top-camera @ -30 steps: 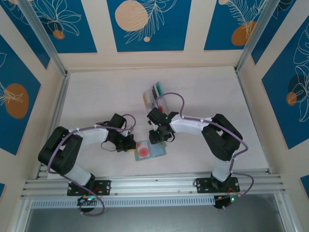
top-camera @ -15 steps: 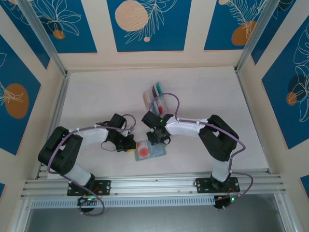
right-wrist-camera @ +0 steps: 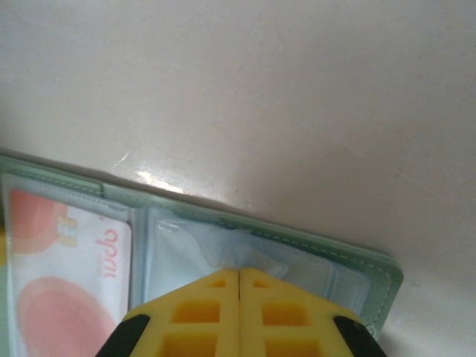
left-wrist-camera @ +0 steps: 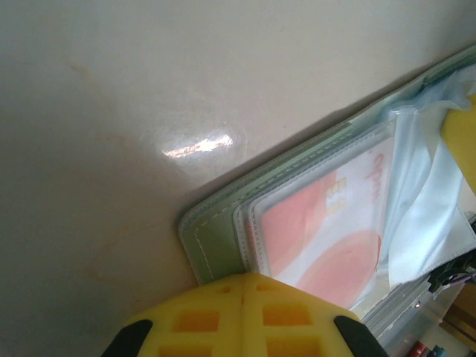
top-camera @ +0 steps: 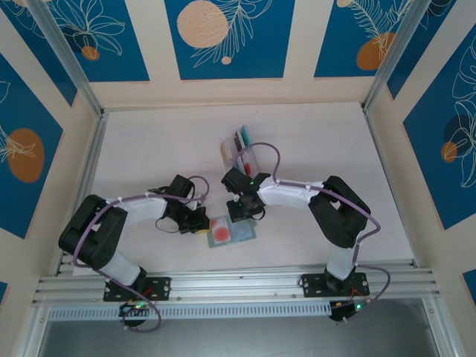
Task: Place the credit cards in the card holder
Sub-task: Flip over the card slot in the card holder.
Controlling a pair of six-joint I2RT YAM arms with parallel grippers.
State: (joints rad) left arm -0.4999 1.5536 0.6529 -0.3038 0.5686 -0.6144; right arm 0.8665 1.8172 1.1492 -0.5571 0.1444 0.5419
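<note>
The card holder [top-camera: 244, 232] lies open on the table between the arms, green cover down and clear pockets up. A red credit card [top-camera: 221, 229] sits inside its left pocket. My left gripper [top-camera: 202, 225] is shut, its yellow tips resting on the holder's left corner [left-wrist-camera: 216, 249] beside the red card [left-wrist-camera: 312, 230]. My right gripper [top-camera: 239, 216] is shut at the right half, where a clear pocket leaf [right-wrist-camera: 223, 249] puckers up into its tips [right-wrist-camera: 238, 271]. The green cover [right-wrist-camera: 335, 249] and the red card [right-wrist-camera: 59, 297] show around them.
A clear plastic rack [top-camera: 242, 149] stands just behind the holder, with more cards in teal, red and cream upright in it. Aluminium rails [top-camera: 238, 282] run along the table's near and side edges. Bare white table lies to the far left and right.
The right gripper shifted left along the holder's far edge, then back a little to the right. The left gripper, the holder and the red card have stayed put.
</note>
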